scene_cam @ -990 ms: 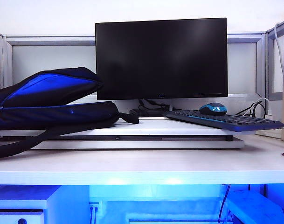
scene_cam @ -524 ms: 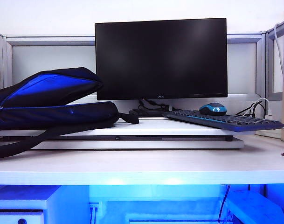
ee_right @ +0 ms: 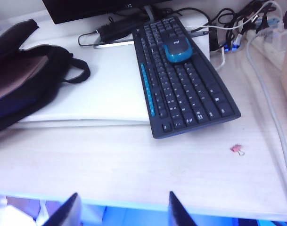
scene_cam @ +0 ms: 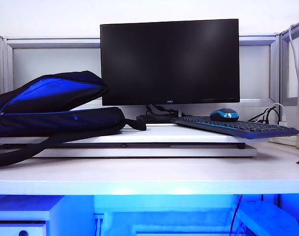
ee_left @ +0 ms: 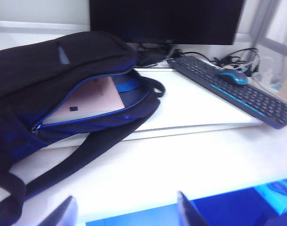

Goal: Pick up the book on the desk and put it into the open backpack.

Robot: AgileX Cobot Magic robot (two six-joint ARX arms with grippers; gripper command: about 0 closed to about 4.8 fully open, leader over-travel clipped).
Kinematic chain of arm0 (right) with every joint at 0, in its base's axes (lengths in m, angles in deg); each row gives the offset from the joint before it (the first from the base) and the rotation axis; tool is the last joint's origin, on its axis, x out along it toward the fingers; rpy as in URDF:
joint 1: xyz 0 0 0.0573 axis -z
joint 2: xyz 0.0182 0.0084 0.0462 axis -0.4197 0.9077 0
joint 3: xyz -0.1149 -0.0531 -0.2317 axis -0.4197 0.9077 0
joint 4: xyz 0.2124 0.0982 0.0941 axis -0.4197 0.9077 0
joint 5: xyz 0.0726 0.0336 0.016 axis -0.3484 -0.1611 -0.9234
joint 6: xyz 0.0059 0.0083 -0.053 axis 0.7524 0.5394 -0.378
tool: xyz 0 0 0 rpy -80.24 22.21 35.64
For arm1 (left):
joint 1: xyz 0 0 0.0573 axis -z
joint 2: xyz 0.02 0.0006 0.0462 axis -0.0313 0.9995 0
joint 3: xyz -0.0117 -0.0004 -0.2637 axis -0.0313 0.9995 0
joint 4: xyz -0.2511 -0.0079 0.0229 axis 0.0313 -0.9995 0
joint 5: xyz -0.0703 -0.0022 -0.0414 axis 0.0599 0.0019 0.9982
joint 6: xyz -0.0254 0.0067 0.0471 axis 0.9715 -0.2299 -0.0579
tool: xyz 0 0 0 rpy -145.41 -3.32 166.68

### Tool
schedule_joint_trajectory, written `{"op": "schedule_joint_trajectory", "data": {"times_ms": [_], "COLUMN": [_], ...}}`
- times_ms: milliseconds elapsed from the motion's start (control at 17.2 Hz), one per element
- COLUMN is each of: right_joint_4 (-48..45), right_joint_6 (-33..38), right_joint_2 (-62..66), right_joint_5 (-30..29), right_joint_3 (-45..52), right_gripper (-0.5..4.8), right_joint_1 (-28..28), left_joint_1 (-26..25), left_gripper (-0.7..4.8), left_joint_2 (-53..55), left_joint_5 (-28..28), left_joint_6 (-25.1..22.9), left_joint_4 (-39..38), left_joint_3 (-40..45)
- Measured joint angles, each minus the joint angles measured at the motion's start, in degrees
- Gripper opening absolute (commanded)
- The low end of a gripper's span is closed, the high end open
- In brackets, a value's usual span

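So the book (ee_left: 91, 98) is sitting inside the backpack (ee_left: 49, 84) — pale pink cover poking out of the blue-lined opening, tucked in at a slant. The backpack lies on its side on the white raised board (ee_left: 190, 108), left of the monitor (scene_cam: 170, 61), one strap (ee_left: 82, 155) trailing onto the table (scene_cam: 149, 174). Right of the backpack on that board is the keyboard (ee_right: 181, 80) with a blue mouse (ee_right: 177, 49) resting on top of it. A tiny pink clip (ee_right: 236, 149) lies on the table just past the keyboard's corner, I think — it's small. Left gripper (ee_left: 127, 214) hangs off the table's front edge on the backpack side, jaws spread, nothing between them. Right gripper (ee_right: 122, 209) is also at the front edge, nearer the keyboard — jaws apart and empty.
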Motion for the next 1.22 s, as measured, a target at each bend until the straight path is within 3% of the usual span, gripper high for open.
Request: {"op": "schedule_joint_trajectory", "data": {"times_ms": [58,291,582,873,1223], "right_joint_4": [-0.2,-0.8,-0.6,-4.9,-6.8], "right_joint_6": [0.9,3.0,5.4,5.4,4.9], "right_joint_2": [-5.9,-17.6,-17.3,-17.3,-17.3], "right_joint_5": [1.1,2.6,2.8,3.7,4.0], "right_joint_3": [3.5,10.1,13.0,19.6,26.3], "right_gripper": [2.10,2.09,2.09,2.04,1.99], "right_joint_1": [0.0,0.0,0.0,-0.1,-0.1], "left_joint_1": [0.0,0.0,0.0,0.0,0.0], "left_gripper": [2.77,2.76,2.71,2.67,2.65], "left_joint_2": [0.0,0.0,0.0,0.0,0.0], "left_joint_5": [-2.6,-5.8,-8.4,-9.5,-9.4], "left_joint_6": [3.2,5.6,11.1,11.5,9.0], "left_joint_4": [-0.4,1.0,7.5,14.9,16.4], "left_joint_3": [0.0,3.1,9.4,18.8,23.4]}}
